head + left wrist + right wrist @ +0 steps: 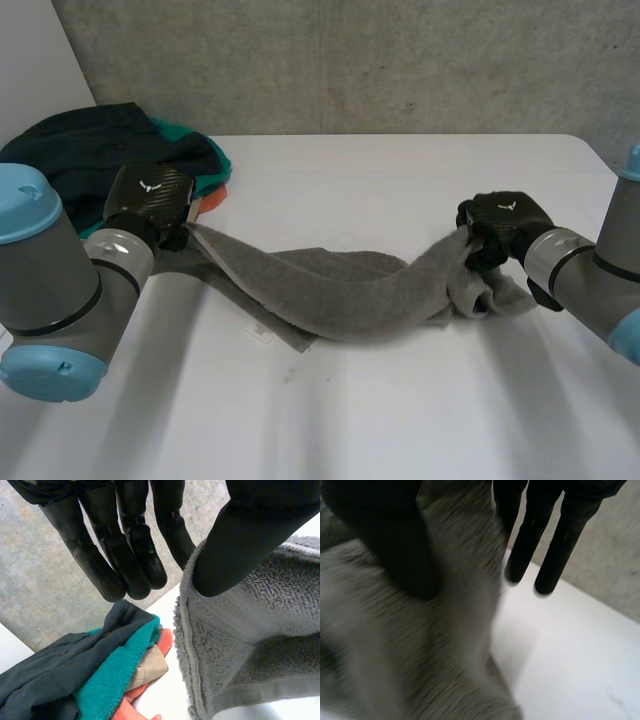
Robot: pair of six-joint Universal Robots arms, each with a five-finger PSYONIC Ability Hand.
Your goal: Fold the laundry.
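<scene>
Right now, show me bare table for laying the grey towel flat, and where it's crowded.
Widest: the near side of the white table, between the grey towel and the near edge. Second: behind the towel, from the laundry pile across to the right hand. Crowded: the far corner at the left hand, under the pile.

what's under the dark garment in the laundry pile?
Under the dark garment: a teal towel, then a beige cloth and an orange cloth, each partly showing. Anything deeper in the pile is covered.
</scene>
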